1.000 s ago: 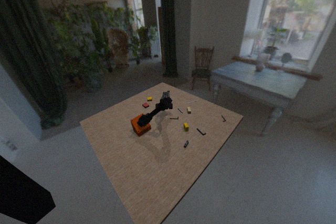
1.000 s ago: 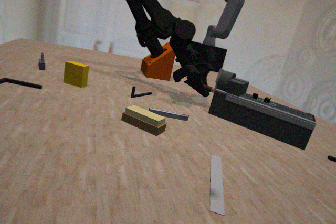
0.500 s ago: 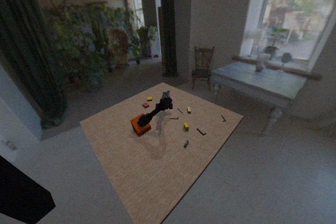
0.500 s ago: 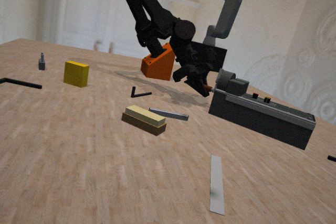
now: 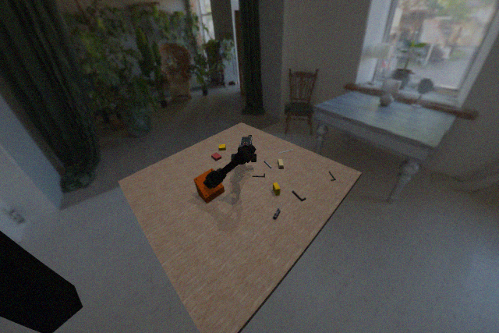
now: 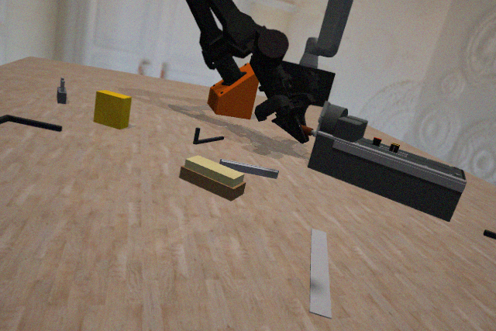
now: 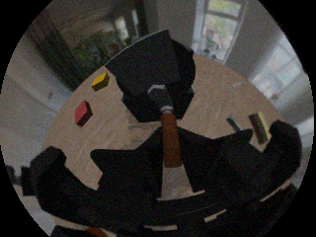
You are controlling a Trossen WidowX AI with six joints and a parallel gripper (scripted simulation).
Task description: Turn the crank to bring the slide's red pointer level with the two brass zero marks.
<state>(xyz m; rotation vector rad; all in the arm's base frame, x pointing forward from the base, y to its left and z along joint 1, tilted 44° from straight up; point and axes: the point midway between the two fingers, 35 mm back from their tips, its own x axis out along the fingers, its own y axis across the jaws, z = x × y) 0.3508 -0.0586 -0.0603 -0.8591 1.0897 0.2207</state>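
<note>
The machine (image 6: 380,179) (image 7: 148,66) is a long dark grey box with a round housing at its crank end; in the top view the arm partly hides it. The crank's brown handle (image 6: 306,130) (image 7: 171,148) points out toward the arm, joined to a light metal crank piece (image 7: 160,97). My gripper (image 6: 304,136) (image 7: 166,128) is shut on the handle. On top of the machine, the red pointer (image 6: 377,141) stands apart from the brass marks (image 6: 394,146), nearer the crank end. The wrist view does not show the pointer or marks.
A cream-and-brown block (image 5: 280,163) (image 6: 211,177) (image 7: 259,127), a grey bar (image 6: 248,168) and a black angled key (image 6: 208,140) lie beside the machine. A red block (image 5: 216,156) (image 7: 83,113) and a yellow block (image 5: 221,147) (image 7: 100,82) lie on the other side.
</note>
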